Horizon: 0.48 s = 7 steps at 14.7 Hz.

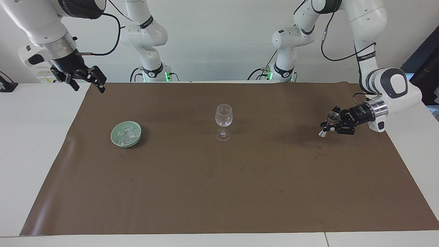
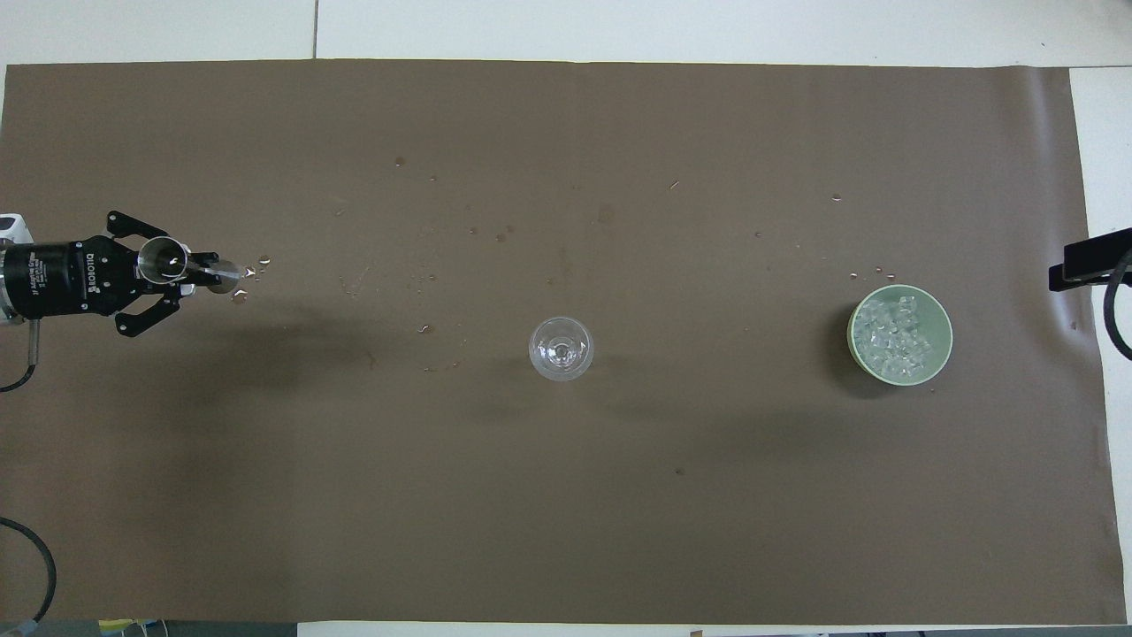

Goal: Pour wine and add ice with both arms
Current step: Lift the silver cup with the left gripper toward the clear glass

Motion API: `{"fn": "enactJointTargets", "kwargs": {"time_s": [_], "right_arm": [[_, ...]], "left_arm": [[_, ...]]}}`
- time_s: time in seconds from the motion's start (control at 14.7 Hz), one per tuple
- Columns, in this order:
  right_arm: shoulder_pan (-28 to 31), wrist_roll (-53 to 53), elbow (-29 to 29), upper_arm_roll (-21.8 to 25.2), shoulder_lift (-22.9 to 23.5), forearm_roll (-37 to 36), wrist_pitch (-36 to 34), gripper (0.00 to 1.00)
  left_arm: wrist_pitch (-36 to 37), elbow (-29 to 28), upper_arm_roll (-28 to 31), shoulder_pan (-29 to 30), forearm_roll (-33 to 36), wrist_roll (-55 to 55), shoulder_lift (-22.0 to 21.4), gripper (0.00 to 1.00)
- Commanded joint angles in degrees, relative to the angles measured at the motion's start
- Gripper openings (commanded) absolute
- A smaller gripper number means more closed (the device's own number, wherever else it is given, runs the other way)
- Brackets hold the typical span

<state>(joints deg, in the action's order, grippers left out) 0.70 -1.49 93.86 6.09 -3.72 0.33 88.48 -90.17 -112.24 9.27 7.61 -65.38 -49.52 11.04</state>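
The right gripper (image 1: 88, 79) hung in the air over the edge of the brown mat (image 1: 219, 192) at the right arm's end of the tabletop (image 1: 31, 137), its fingers spread wide apart and holding nothing; that arm waited there. Out over the mat at the left arm's end, the left gripper (image 1: 330, 126) was lifted clear of the surface, its fingers clamped together on a small metal measuring cup (image 1: 328, 122), a double-ended one that showed its open mouth from above (image 2: 162, 259). A few drops of liquid (image 2: 252, 270) lay on the mat just beside its tip. The wine glass (image 1: 223, 121) stood upright near the middle of the mat, well apart from both grippers. The ice (image 1: 126, 133), a heap of small clear cubes, sat in a pale green bowl (image 1: 115, 139) toward the right arm's end, about as far from the robots as the glass. More scattered specks and drops (image 2: 500, 234) marked the mat farther out than the glass.
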Motion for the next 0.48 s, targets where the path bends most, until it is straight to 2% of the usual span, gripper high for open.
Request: {"fn": "enactJointTargets", "kwargs": {"time_s": [0.0, 0.27, 0.41], "right_arm": [[0.35, -0.18, 1.07, -0.11, -1.12, 0.02, -0.33, 1.00], [0.35, -0.18, 1.07, -0.11, -1.12, 0.02, -0.33, 1.00], [0.35, -0.18, 1.15, -0.11, -1.12, 0.02, -0.33, 1.00]], "left_arm": [[-0.62, -2.63, 1.01, -5.23, 2.62, -2.50, -5.84, 0.00], [-0.97, -3.51, 0.92, -12.33, 2.80, -5.85, -8.92, 0.00], [-4.20, -3.60, 0.92, -17.17, 2.97, -8.12, -9.97, 0.00]]}}
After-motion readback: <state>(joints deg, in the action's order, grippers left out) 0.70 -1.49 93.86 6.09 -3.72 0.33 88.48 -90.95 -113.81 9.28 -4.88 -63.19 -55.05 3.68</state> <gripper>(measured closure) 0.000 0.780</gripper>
